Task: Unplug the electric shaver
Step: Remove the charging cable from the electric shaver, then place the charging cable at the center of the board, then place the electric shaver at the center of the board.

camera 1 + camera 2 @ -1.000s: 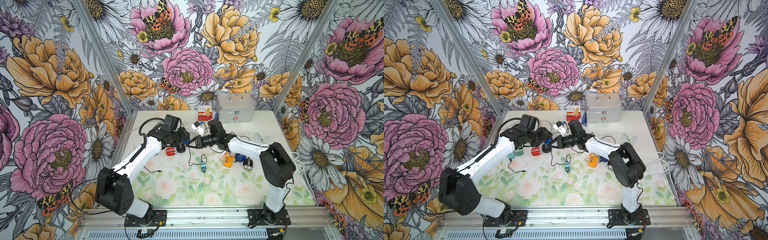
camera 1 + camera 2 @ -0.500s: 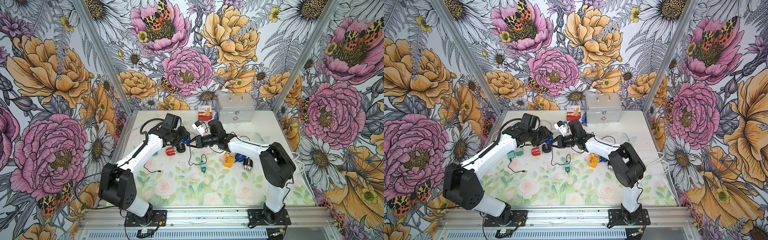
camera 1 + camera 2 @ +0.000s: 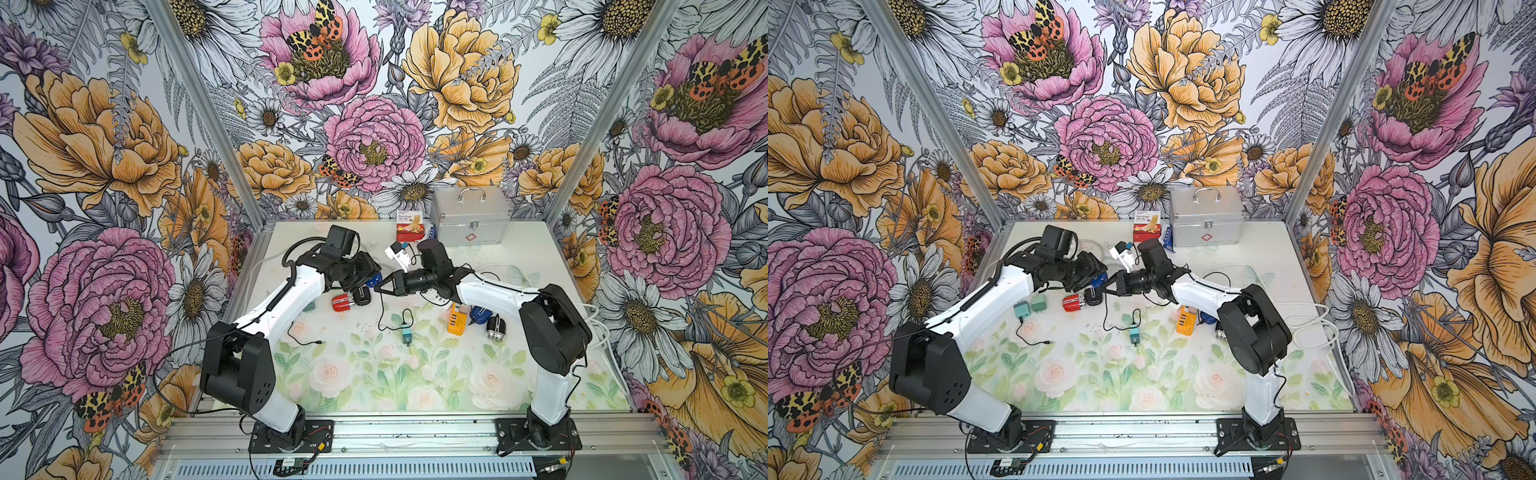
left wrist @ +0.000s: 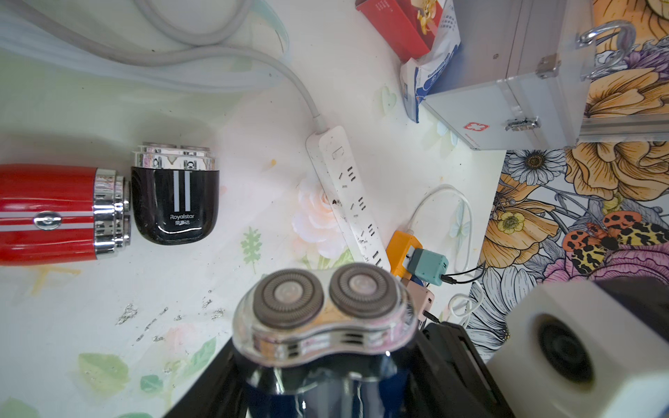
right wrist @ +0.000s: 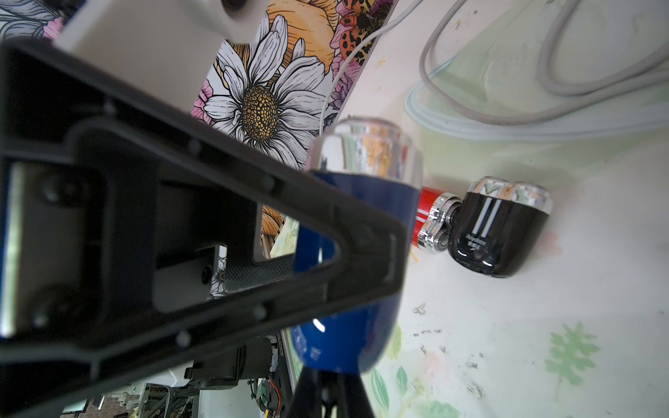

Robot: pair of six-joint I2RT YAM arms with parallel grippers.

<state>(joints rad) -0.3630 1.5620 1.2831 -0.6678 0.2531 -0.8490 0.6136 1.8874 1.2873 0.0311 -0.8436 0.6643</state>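
A blue electric shaver (image 3: 374,279) (image 3: 1098,281) hangs above the table at centre back. My left gripper (image 3: 369,275) (image 4: 325,391) is shut on its body, and the twin rotary head (image 4: 324,311) pokes out past the black fingers (image 4: 452,362). My right gripper (image 3: 378,288) (image 5: 331,398) comes from the opposite side and is shut at the shaver's base (image 5: 347,325). There a thin black cable (image 3: 380,309) drops to a teal charger (image 3: 406,334) on the table. The plug itself is hidden between the fingertips.
A red shaver (image 4: 54,213) and a black shaver (image 4: 173,202) lie just below the held one. A white power strip (image 4: 347,195), an orange hub (image 3: 456,320), another blue shaver (image 3: 480,324), a silver case (image 3: 469,222) and green chargers (image 3: 1021,309) stand around.
The left arm's lower links have shifted slightly. Both grippers stay almost where they were, on the blue shaver and at its base.
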